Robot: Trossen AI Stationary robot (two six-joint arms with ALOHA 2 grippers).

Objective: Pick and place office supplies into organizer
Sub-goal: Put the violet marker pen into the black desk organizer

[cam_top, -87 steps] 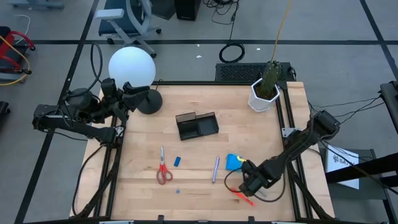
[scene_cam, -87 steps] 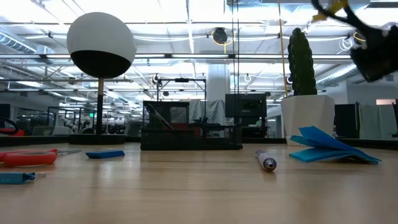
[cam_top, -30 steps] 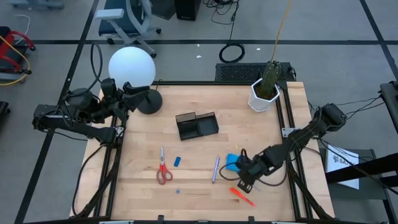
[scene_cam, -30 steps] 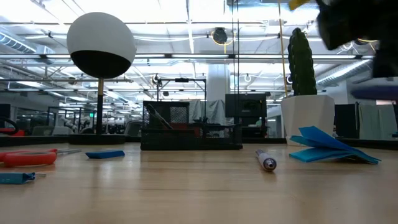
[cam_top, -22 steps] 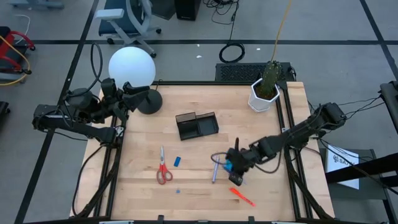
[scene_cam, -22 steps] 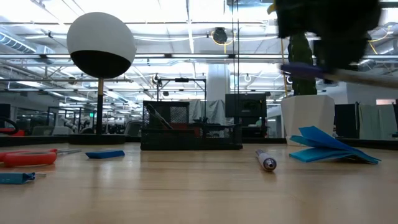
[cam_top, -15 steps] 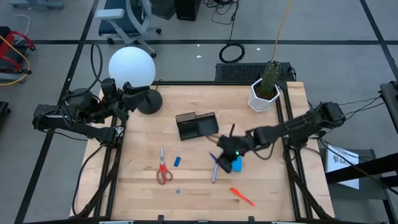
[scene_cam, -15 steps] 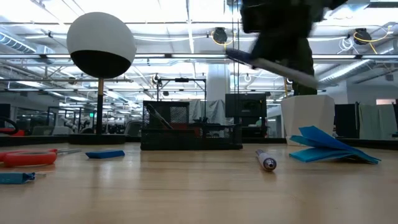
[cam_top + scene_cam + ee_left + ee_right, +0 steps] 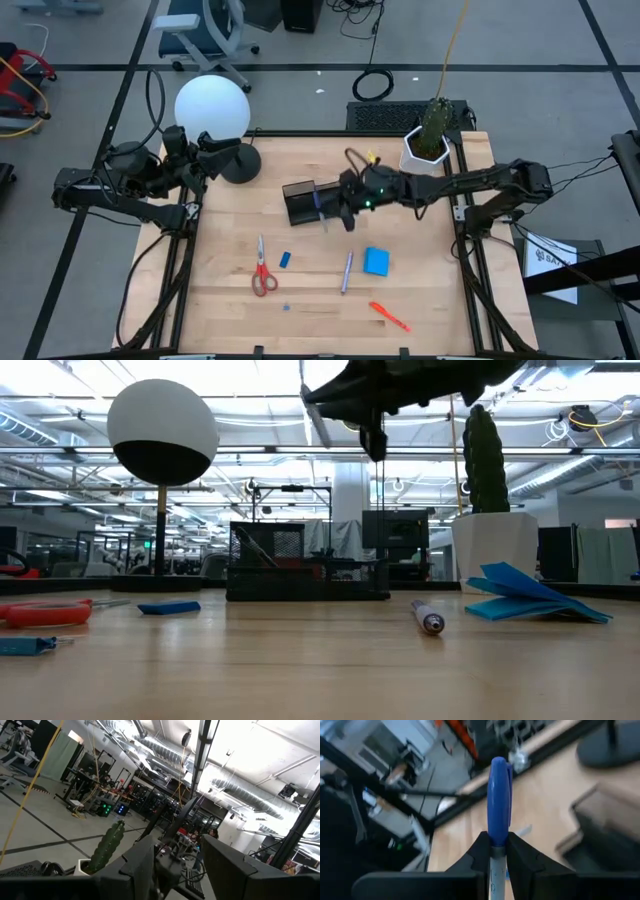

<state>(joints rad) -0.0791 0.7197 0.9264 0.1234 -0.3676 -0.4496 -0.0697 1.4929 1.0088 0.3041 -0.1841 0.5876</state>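
**Operator:** Holding a blue-capped pen in the right gripper, fingers pinched tight on its barrel just below the cap. The pen's long axis is running crosswise to the way the gripper points, cap out to one side.

**Spotter:** And where is the organizer from there?

**Operator:** I'm hanging right over it. From above, the organizer is sitting directly beneath the gripper, and the pen is reaching across its middle. In the low view the gripper is hovering well above the tray's wall, not touching it.

**Spotter:** So which way am I expecting you to go?

**Operator:** Downward, I'd say, and the pen is lying nearly flat and pointing across the tray, so I'm judging it needs to line up with the compartment before I let go.

**Spotter:** Left arm?

**Operator:** The left gripper is waiting far off beside the lamp base, fingers standing apart, holding nothing. The right arm is the nearer one by a long way.

**Spotter:** Anything else close by?

**Operator:** Behind the gripper, toward me, the grey-purple marker and blue notepad are lying on the table, well apart from the tray.
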